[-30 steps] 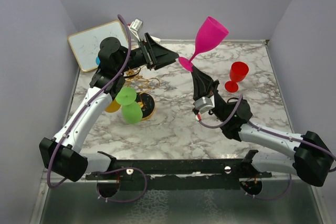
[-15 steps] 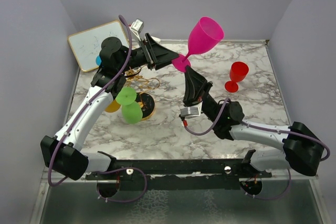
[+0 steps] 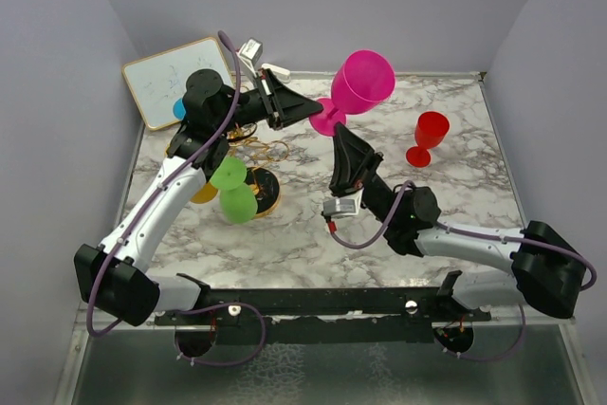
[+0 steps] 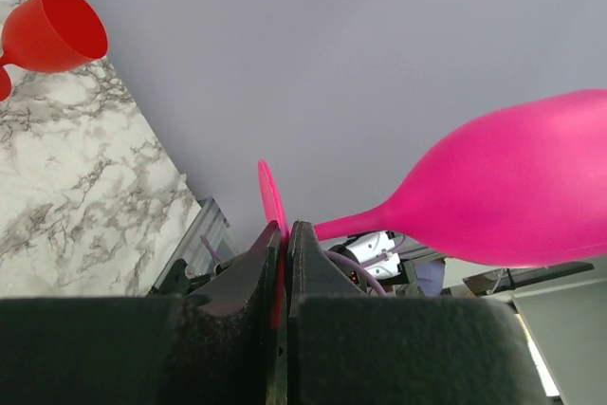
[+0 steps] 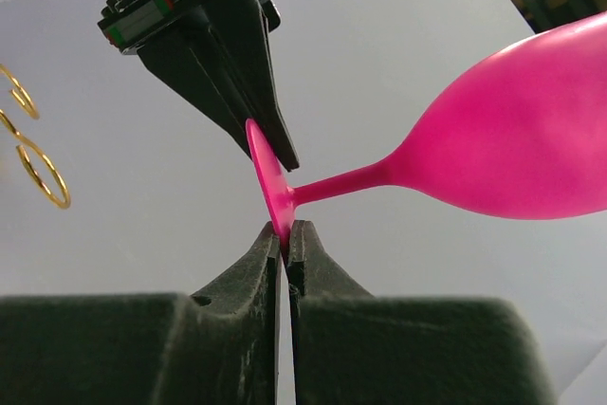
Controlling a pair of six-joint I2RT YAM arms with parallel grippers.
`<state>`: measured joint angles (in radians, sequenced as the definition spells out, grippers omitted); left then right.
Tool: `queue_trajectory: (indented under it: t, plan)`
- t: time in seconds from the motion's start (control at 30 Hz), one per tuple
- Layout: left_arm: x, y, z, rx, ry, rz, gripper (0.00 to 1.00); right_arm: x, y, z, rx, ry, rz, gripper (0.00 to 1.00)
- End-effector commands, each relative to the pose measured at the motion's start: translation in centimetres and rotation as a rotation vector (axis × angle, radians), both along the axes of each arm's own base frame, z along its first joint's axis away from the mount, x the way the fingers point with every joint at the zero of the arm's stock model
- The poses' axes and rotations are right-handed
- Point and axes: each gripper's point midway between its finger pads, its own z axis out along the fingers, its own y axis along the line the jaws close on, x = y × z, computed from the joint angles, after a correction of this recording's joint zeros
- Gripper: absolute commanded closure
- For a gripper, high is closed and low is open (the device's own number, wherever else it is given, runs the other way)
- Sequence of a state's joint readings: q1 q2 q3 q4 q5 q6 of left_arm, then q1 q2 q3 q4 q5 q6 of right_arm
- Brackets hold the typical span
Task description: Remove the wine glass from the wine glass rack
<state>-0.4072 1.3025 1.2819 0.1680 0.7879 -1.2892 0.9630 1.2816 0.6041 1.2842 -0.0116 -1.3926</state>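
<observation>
**A:** Where is the pink wine glass sitting right now?

**B:** It isn't sitting at all. It is hanging in the air over the middle of the table's far edge. It is clear of the wine glass rack, which is standing toward the far left corner. The glass is lying tipped, with its bowl pointing toward the far right corner.

**A:** Which arm is holding it?

**B:** Both are. The left tool is pinching one rim of the round foot. The right tool is pinching the opposite rim from below. In each wrist view the jaws are pressing together on that thin disc.

**A:** So what is worrying you?

**B:** I think two things are risky. If the arms pull in different directions while both are clamping, the foot could twist out of one pinch or strain the stem. If one lets go early, the bowl's weight could swing the glass around the remaining edge grip. It might then slip and drop, possibly onto the red glass near the far right.

**A:** Anything else?

**B:** The left arm is reaching over the rack, so a careless retreat could knock the green glass hanging there.
</observation>
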Motion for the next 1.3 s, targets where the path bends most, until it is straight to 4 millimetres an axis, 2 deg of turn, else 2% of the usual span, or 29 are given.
queue_trajectory:
  t: [0.0, 0.1, 0.2, 0.33, 0.37, 0.43, 0.53, 0.57, 0.73, 0.8, 0.9, 0.97, 1.03, 1.1, 1.17, 1.27]
  plan:
    - [-0.7, 0.1, 0.5, 0.006, -0.096, -0.014, 1.0, -0.9, -2.8, 2.3, 0.148, 0.008, -0.007, 0.91]
    - [-0.6, 0.4, 0.9, 0.027, -0.129, 0.013, 1.0, -0.6, -4.1, 2.0, 0.219, 0.086, 0.0, 0.77]
    - [0.0, 1.1, 1.4, 0.088, -0.204, 0.085, 1.0, 0.3, -5.4, 0.6, 0.28, 0.234, 0.0, 0.62]
    - [0.7, 2.8, 2.8, 0.167, -0.291, 0.216, 1.0, 0.5, -6.3, -1.8, 0.335, 0.466, 0.06, 0.57]
    - [0.8, 3.4, 3.1, 0.187, -0.314, 0.251, 1.0, 0.8, -6.3, -2.6, 0.343, 0.544, 0.06, 0.53]
    - [0.8, 4.8, 3.8, 0.225, -0.361, 0.34, 1.0, 1.6, -6.4, -4.4, 0.415, 0.734, 0.061, 0.46]
    - [0.9, 7.3, 4.7, 0.281, -0.412, 0.483, 1.0, 2.4, -7.1, -7.0, 0.576, 0.98, 0.021, 0.43]
    - [0.9, 8.1, 4.9, 0.298, -0.422, 0.531, 1.0, 2.4, -6.7, -7.1, 0.594, 1.05, 0.028, 0.44]
    - [0.4, 11.6, 5.7, 0.375, -0.473, 0.698, 1.0, 1.3, -2.9, -10.9, 0.493, 1.374, 0.059, 0.55]
    - [0.2, 12.7, 5.7, 0.412, -0.48, 0.743, 1.0, 1.0, -1.6, -12.5, 0.428, 1.47, 0.035, 0.59]
    - [-0.4, 14.3, 6.1, 0.45, -0.492, 0.805, 1.0, 1.5, -0.3, -13.8, 0.373, 1.585, -0.039, 0.68]
    - [-0.8, 15.2, 6.4, 0.47, -0.501, 0.838, 1.0, 2.0, 0.2, -13.8, 0.366, 1.664, -0.052, 0.71]
    - [-1.2, 16.1, 6.5, 0.491, -0.505, 0.871, 1.0, 2.9, 0.5, -13.1, 0.387, 1.747, 0.015, 0.73]
    - [-1.7, 17.0, 6.4, 0.509, -0.506, 0.905, 1.0, 4.3, -0.2, -12.0, 0.432, 1.833, 0.124, 0.77]
    - [-2.0, 17.6, 6.2, 0.518, -0.504, 0.923, 1.0, 5.9, -1.8, -10.9, 0.483, 1.913, 0.243, 0.85]
    - [-2.3, 17.6, 5.9, 0.522, -0.504, 0.919, 1.0, 6.6, -3.2, -9.1, 0.498, 2.001, 0.428, 0.92]
